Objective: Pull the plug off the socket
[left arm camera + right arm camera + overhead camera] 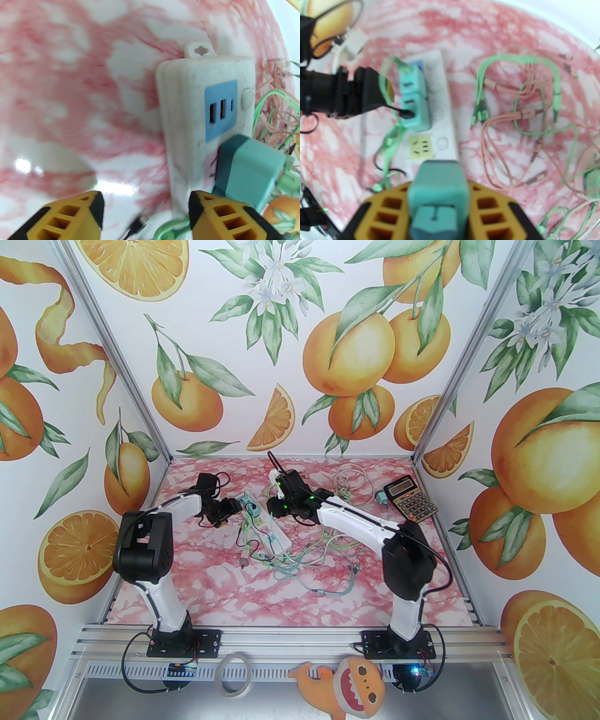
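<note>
**One plug in the jaws, two seated in the strip**

On the left, the left gripper (145,206) hangs released. Its yellow fingers stand apart with nothing clamped, and the right one is just beside a teal plug (248,168). That plug sits pushed into the white power strip (182,98), next to the blue USB panel. From the right wrist, a second teal plug (416,114) shows seated directly beside it, with a black lead running into its face.

Further right along the strip lies a yellow socket (420,147), empty. Just past it, the right gripper (438,194) is clenched on a third teal plug (438,173), squeezing it between both fingers above the strip's end. Whether its prongs have cleared the strip cannot be told, as the plug's own body hides the joint.

To the right, loose green and pink cables (518,93) sprawl over the table.

As a judgement, the grasp is made and at most the lift is left for this plug; the other two are not yet pulled
</note>
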